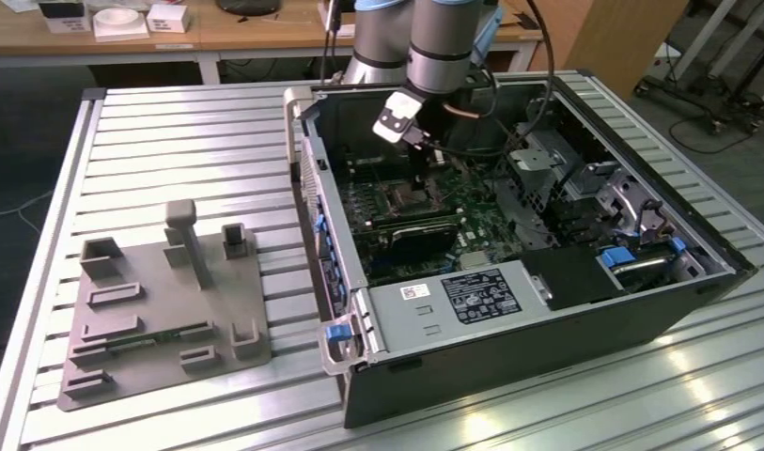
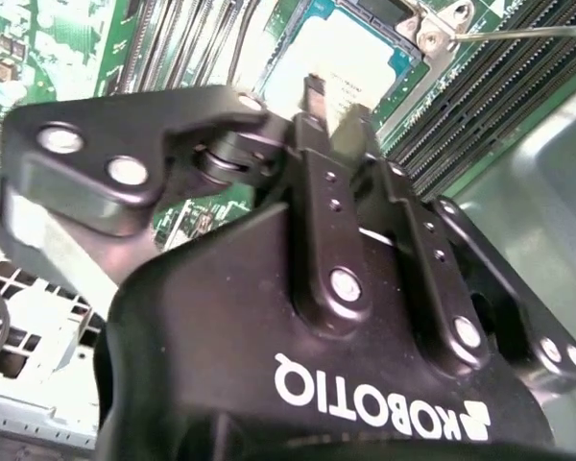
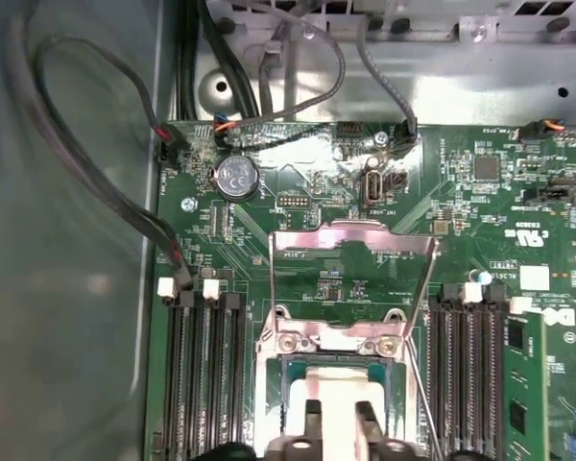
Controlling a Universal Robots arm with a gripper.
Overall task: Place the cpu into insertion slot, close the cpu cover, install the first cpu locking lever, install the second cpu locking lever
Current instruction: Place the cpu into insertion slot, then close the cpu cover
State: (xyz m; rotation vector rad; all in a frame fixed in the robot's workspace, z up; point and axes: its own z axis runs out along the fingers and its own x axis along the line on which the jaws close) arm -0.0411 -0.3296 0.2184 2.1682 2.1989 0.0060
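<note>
The cpu [image 3: 338,376] lies flat in the insertion slot [image 3: 336,338], its pale silvery top facing up; it is also in the second wrist view [image 2: 350,53]. The cpu cover [image 3: 350,231] stands swung up on its hinge, away from the slot. A thin wire locking lever [image 3: 424,307] rises beside the slot and shows too in the second wrist view [image 2: 528,32]. My gripper [image 3: 338,418] hovers just over the cpu with its fingers [image 2: 312,101] a narrow gap apart and nothing between them. In the exterior view the gripper [image 1: 415,177] reaches down into the computer case over the slot [image 1: 398,197].
Long memory slots [image 3: 206,375] flank the slot on both sides. Black cables [image 3: 96,182] loop along the case wall. A coin battery [image 3: 236,176] sits beyond the cover. Outside the case, a grey fixture plate [image 1: 156,310] lies on the slatted table.
</note>
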